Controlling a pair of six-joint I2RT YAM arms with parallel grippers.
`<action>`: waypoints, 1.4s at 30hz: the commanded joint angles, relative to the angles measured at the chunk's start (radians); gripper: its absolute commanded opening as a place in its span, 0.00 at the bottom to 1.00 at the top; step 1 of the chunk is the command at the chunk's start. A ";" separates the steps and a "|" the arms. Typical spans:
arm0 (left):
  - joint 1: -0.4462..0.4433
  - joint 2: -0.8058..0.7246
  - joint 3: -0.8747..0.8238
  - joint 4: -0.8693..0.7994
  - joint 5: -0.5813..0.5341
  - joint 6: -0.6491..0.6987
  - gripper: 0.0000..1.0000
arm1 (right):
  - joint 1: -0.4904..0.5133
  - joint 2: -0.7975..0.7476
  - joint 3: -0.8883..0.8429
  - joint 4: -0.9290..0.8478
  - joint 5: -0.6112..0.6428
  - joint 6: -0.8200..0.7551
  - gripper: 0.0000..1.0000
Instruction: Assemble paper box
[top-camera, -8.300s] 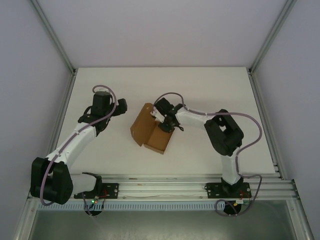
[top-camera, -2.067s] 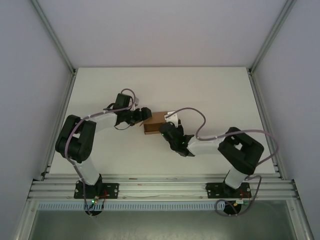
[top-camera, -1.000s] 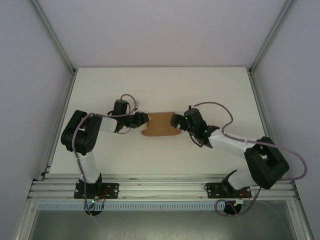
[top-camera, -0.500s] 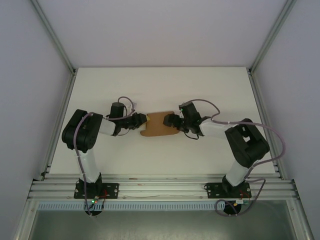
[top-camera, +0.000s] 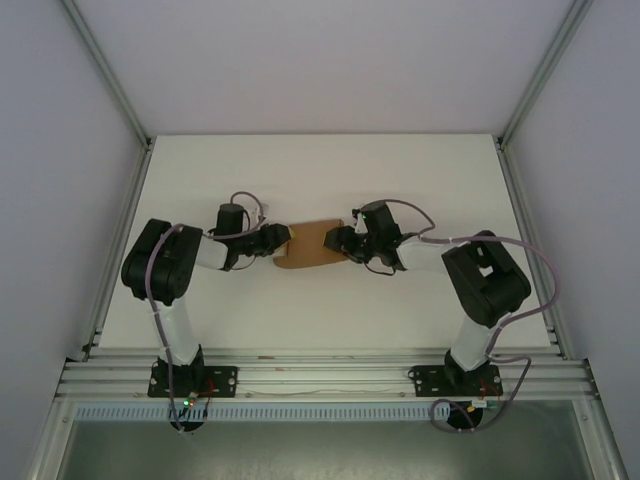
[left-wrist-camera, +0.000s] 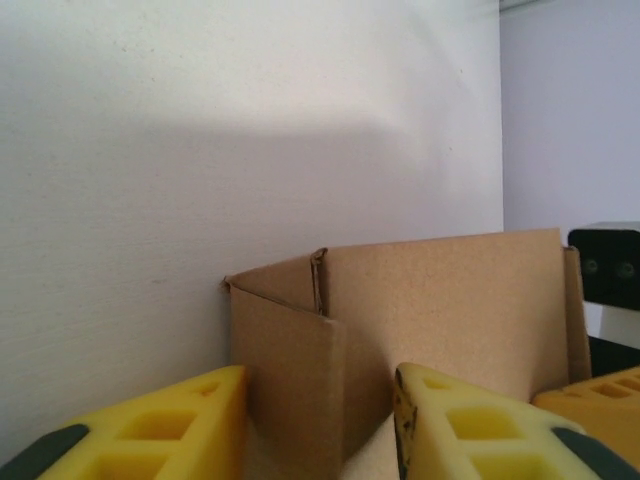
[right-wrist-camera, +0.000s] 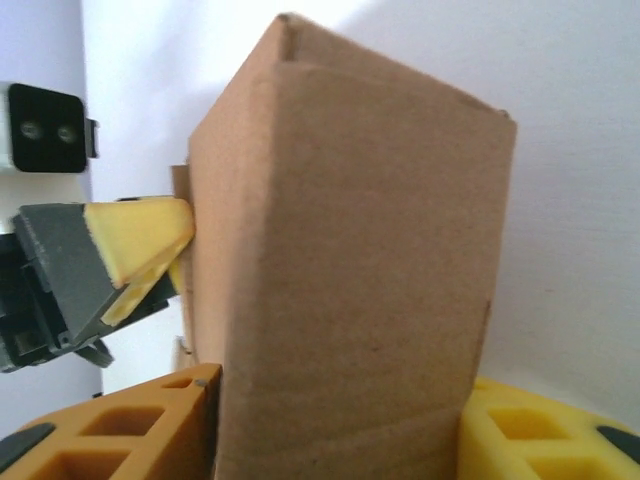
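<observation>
The paper box is tan cardboard, lying at mid-table between both arms. My left gripper is at its left end. In the left wrist view the left gripper stands open around a folded end flap. The flap lies against the left finger, with a gap to the right finger. My right gripper is at the box's right end. In the right wrist view the right gripper is shut on the paper box, both pads touching its sides.
The white table is bordered by aluminium rails, with a rail track at the near edge holding both arm bases. White walls stand on three sides. The left gripper's yellow finger shows beyond the box in the right wrist view.
My right gripper has closed from wide open onto the box's right end. My left gripper's jaws have parted off the left flap. The box has shifted slightly left and tilted.
</observation>
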 joint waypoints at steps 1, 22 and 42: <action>-0.017 -0.061 0.035 -0.059 0.008 0.049 0.48 | 0.008 -0.073 -0.010 0.060 -0.025 0.015 0.49; -0.363 -0.581 0.208 -0.835 -0.428 1.227 1.00 | -0.106 -0.360 0.088 -0.592 0.175 0.285 0.43; -0.495 -0.488 0.213 -0.803 -0.598 1.577 1.00 | -0.213 -0.208 0.180 -0.678 -0.280 0.602 0.38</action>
